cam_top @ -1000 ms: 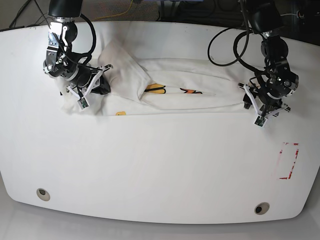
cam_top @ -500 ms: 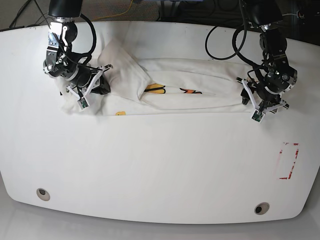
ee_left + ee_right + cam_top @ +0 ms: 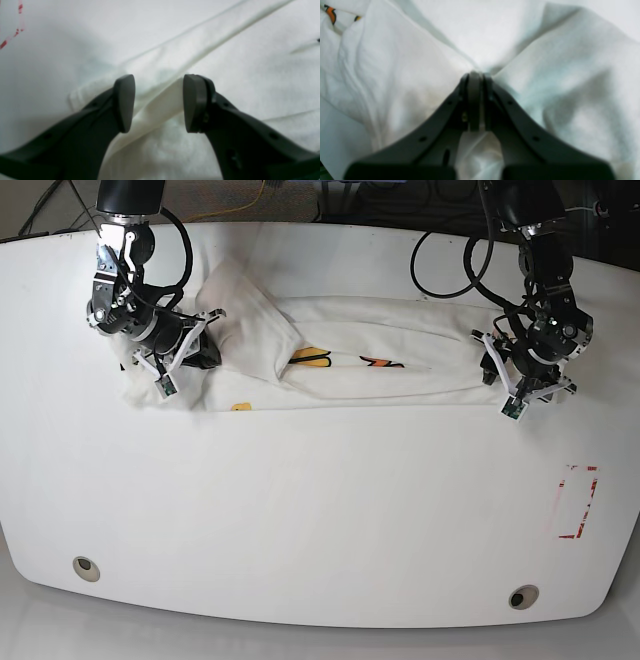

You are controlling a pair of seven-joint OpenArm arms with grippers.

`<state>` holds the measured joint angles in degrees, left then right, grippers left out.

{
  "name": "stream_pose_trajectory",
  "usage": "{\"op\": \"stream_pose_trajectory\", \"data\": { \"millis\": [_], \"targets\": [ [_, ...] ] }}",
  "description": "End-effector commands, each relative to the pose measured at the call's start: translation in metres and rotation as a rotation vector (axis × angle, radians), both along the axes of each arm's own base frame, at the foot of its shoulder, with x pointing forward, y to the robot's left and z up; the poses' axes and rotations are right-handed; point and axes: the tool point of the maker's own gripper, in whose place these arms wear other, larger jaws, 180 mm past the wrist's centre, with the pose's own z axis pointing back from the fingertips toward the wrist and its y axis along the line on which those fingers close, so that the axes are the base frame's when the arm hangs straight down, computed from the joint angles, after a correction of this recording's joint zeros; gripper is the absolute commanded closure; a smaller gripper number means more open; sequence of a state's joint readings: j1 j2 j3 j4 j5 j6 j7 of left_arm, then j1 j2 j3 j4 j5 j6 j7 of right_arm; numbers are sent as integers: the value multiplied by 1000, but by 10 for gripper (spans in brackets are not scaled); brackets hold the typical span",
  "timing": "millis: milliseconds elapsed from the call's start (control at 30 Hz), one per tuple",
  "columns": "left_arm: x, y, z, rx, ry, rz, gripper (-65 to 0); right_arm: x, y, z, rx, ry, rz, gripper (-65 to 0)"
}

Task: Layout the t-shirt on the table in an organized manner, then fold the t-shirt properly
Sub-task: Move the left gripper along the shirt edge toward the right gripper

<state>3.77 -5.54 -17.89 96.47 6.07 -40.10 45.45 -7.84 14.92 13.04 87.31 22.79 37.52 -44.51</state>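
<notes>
A white t-shirt point(image 3: 350, 365) lies stretched in a long band across the far half of the glossy white table point(image 3: 320, 510), from about ten o'clock to two o'clock. At ten o'clock the right gripper point(image 3: 475, 82) reaches down from the table's far edge, its jaws pinched together on a bunched fold of the shirt. At two o'clock the left gripper point(image 3: 157, 102) bends down over the shirt's other end, jaws apart and straddling a raised fold of cloth.

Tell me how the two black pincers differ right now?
The left pincer stands open, its tips straddling a folded edge of the white cotton t-shirt; the right pincer is shut, pinching bunched cloth. The left works the shirt's plain end, the right the rumpled end. Both are at the shirt, on the glossy white table.
</notes>
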Motion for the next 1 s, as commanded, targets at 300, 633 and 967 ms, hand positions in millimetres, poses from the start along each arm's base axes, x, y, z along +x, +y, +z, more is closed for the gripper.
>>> {"op": "stream_pose_trajectory", "data": {
  "millis": [300, 633, 967],
  "targets": [
    [29, -6, 17, -24, -68, -18, -289, -12, -11, -12, -69, 68, 8, -30],
    [48, -11, 35, -30, -123, -27, -178, -12, -10, -12, -68, 67, 9, -30],
    [51, -30, 19, -68, -79, -49, -93, -11, -10, -11, -68, 65, 9, -30]
  ]
}}
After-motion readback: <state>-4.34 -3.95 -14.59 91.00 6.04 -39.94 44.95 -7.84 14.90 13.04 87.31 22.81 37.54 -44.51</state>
